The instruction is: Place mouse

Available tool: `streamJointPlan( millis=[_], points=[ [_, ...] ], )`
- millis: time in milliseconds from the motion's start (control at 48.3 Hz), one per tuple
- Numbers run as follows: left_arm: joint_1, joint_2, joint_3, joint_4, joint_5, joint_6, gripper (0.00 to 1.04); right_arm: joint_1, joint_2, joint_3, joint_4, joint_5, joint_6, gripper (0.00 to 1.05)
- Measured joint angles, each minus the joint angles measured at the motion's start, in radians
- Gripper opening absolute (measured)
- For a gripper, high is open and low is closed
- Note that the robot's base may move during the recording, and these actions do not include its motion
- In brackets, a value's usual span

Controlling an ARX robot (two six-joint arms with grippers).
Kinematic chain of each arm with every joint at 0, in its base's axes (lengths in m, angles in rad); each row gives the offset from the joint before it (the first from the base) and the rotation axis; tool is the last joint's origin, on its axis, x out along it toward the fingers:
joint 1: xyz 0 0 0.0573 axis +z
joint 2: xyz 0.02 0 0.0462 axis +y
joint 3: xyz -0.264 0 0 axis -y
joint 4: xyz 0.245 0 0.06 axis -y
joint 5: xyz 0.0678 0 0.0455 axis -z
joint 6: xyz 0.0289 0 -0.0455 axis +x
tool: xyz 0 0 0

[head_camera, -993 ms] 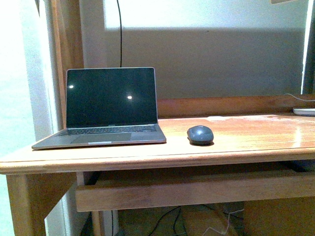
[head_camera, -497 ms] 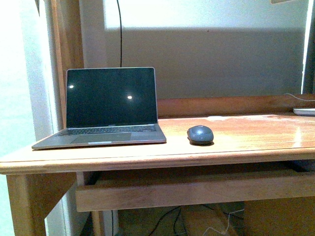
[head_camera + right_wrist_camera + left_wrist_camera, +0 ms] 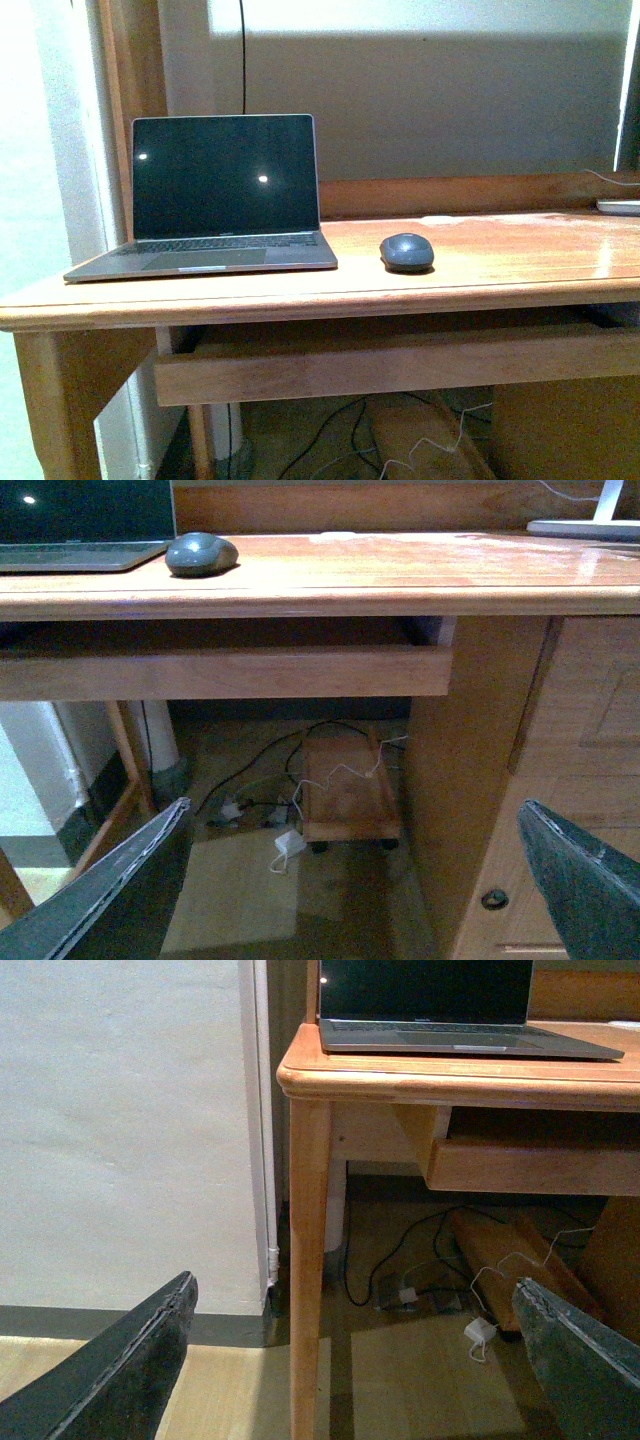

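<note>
The mouse (image 3: 407, 252) rests on the wooden desk (image 3: 480, 285), just right of the open laptop (image 3: 215, 200). Both grippers, left (image 3: 350, 1360) and right (image 3: 350, 880), hang below desk level with jaws spread and empty.

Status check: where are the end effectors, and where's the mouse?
Left end effector open, empty, low by the desk leg. Right end effector open, empty, below the desktop. Mouse on desk, right of laptop, apart. Nothing in the way.

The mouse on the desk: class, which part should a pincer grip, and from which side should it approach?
Grip the mouse across its two long flanks, coming down from above. It lies flat on the wooden desk, domed and low, so only the sides offer opposing faces. The laptop stands apart to its left, leaving room, probably enough for open fingers.
</note>
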Motion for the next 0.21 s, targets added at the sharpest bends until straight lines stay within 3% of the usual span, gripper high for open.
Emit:
streamJointPlan(
  millis=[207],
  points=[
    [0.000,0.000,0.000,0.000,0.000,0.000,0.97,0.000,0.000,0.000,0.000,0.000,0.000,0.97]
  ],
)
